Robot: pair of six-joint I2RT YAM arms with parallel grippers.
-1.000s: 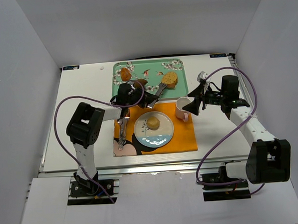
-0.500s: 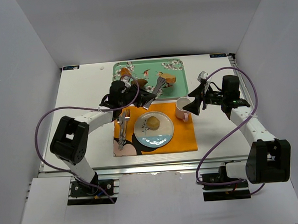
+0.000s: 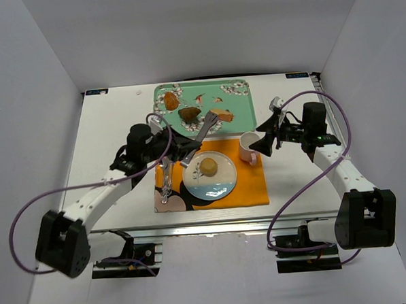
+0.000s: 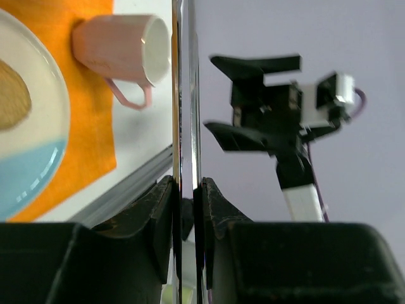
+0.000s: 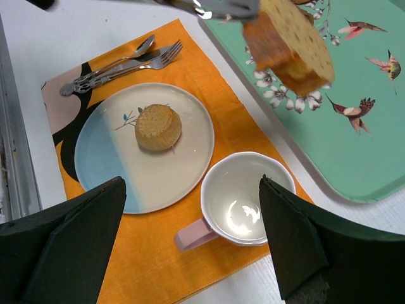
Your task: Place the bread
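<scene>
Bright, even white light from overhead filled the enclosure, leaving only faint, soft shadows under the arms on the table (image 3: 113,129) and a strip of glare along its near edge, while the side walls fell off to grey. In the left wrist view the metal tongs (image 4: 183,95) ran up the middle as a blurred, shining streak, and the dark fingers (image 4: 158,221) at their base were out of focus. The right wrist view was sharp, with a glint inside the cup (image 5: 243,212).
</scene>
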